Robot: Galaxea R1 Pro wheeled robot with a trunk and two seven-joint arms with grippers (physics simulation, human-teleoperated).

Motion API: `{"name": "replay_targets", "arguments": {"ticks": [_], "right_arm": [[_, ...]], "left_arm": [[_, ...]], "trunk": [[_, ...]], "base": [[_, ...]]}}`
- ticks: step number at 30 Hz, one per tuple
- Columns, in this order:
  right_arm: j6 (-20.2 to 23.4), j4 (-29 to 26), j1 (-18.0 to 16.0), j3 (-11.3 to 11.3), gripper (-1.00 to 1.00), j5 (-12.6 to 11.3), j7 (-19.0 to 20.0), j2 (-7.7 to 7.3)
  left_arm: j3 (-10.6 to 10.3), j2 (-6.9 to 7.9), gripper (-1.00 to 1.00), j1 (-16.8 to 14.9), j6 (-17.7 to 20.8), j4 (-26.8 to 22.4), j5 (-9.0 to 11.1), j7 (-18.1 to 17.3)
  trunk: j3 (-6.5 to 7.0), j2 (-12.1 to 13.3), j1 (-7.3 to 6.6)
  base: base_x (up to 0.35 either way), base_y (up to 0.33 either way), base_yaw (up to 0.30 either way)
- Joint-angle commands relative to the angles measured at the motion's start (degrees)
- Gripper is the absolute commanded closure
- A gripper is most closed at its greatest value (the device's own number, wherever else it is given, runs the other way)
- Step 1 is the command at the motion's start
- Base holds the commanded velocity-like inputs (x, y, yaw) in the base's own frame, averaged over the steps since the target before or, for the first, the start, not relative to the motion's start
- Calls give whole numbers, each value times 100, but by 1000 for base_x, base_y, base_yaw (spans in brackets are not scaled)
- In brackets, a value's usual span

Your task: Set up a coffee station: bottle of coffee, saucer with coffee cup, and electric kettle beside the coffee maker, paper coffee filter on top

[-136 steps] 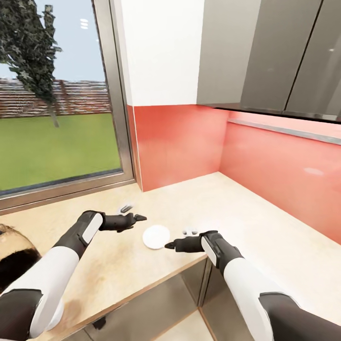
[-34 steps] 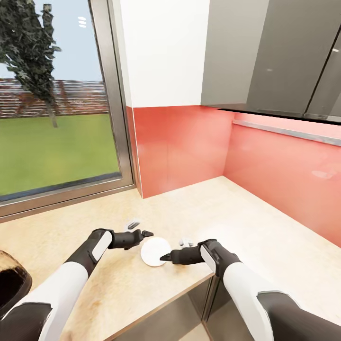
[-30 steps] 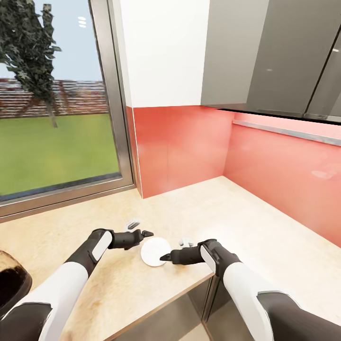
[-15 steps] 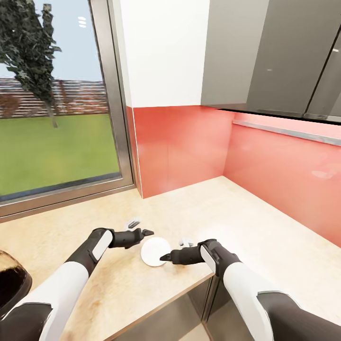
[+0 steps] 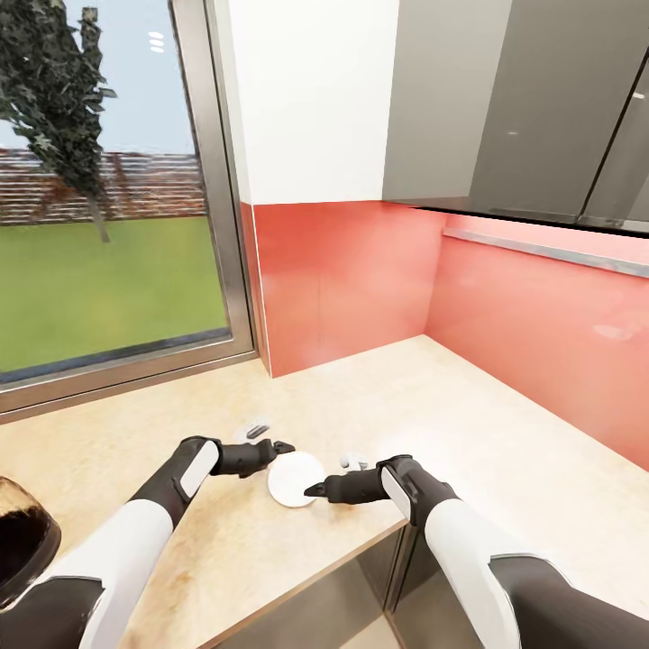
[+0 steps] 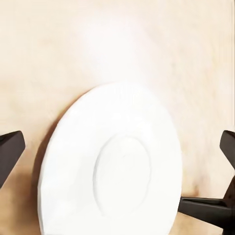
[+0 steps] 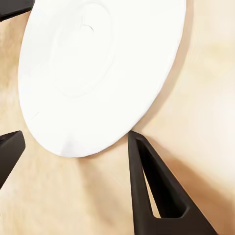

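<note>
- Beige speckled countertop (image 5: 451, 406) fills the corner ahead of us, running under a large window (image 5: 99, 189) that looks onto grass and a tree, with a coral-red backsplash (image 5: 342, 279) on both walls and grey upper cabinets (image 5: 514, 108) above it.
- We see both of our arms stretched over the counter's near edge, white at the upper arm and black toward the wrists.
- A dark rounded object (image 5: 22, 541) sits at the far left edge of the head view; we cannot tell what it is.
- We find the white saucer (image 5: 296, 479) lying flat on the countertop near its front edge, between our two grippers, with a shallow round well at its centre (image 6: 122, 174).
- Our left gripper (image 5: 278, 447) hovers just beside the saucer's far-left rim; in the left wrist view its fingertips (image 6: 10, 149) stand wide apart on either side of the saucer, holding nothing.
- Our right gripper (image 5: 314, 491) sits at the saucer's near-right rim, also spread open and empty; in the right wrist view one fingertip (image 7: 142, 156) is just against the rim of the saucer (image 7: 98, 63), though we cannot tell whether it truly touches.
</note>
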Motion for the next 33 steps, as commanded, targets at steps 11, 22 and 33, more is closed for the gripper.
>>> {"name": "replay_targets", "arguments": {"ticks": [11, 22, 33], "right_arm": [[35, 2, -4, 3, -100, 46, 12, 1], [35, 2, -3, 3, -100, 47, 17, 1], [35, 1, -3, 3, -100, 47, 5, 1]], "left_arm": [[-32, -180, -100, 4, 3, -1, 1, -4], [-38, -206, -100, 5, -7, -2, 17, 0], [-44, -328, -100, 5, -5, -10, 4, 0]], "trunk": [[-14, -12, 4], [-14, -12, 4], [-14, -12, 4]], "base": [[0, 0, 0], [0, 0, 0], [0, 0, 0]]}}
